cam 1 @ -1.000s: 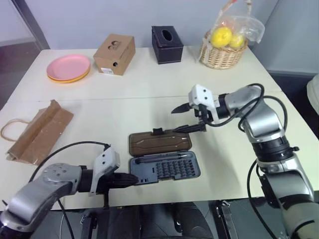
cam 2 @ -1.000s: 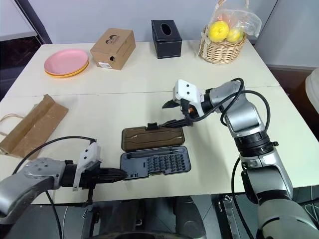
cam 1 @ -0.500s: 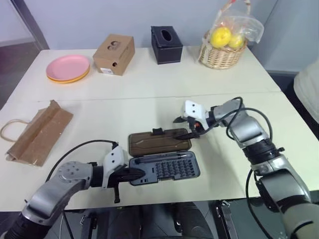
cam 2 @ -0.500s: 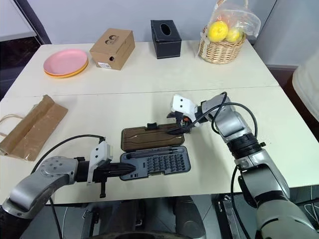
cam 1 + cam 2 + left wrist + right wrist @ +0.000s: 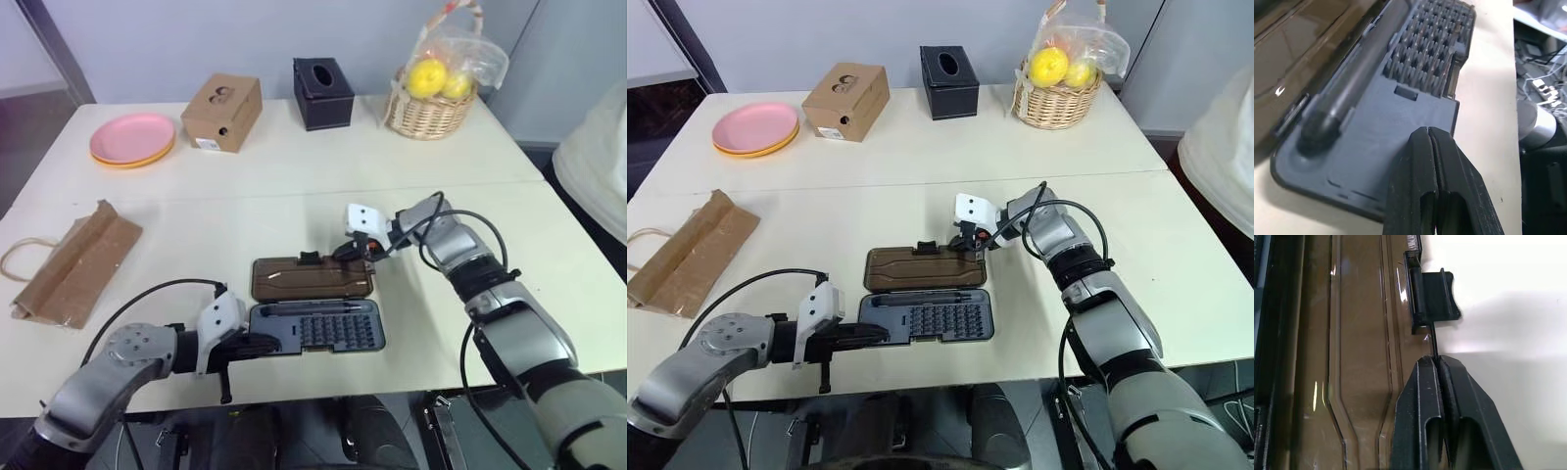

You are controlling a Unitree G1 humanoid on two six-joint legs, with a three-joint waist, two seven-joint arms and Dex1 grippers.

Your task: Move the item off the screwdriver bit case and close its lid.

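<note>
With the right gripper (image 5: 1439,363), jaws pinching the lid (image 5: 312,278) edge beside its latch tab (image 5: 1434,296), swing it over while the left gripper (image 5: 1428,139), jaws pressed together, steadies the case base (image 5: 318,329).

Pink plate (image 5: 132,135) sits on a yellow one at ten o'clock on the table (image 5: 294,166), with a cardboard box (image 5: 222,111) just beside it toward eleven. Black tissue box (image 5: 323,92) stands at twelve o'clock, and a wicker basket (image 5: 424,113) with yellow fruit (image 5: 427,76) under clear plastic sits at one o'clock. A person's white sleeve (image 5: 596,162) shows at three o'clock, off the table's edge.
</note>
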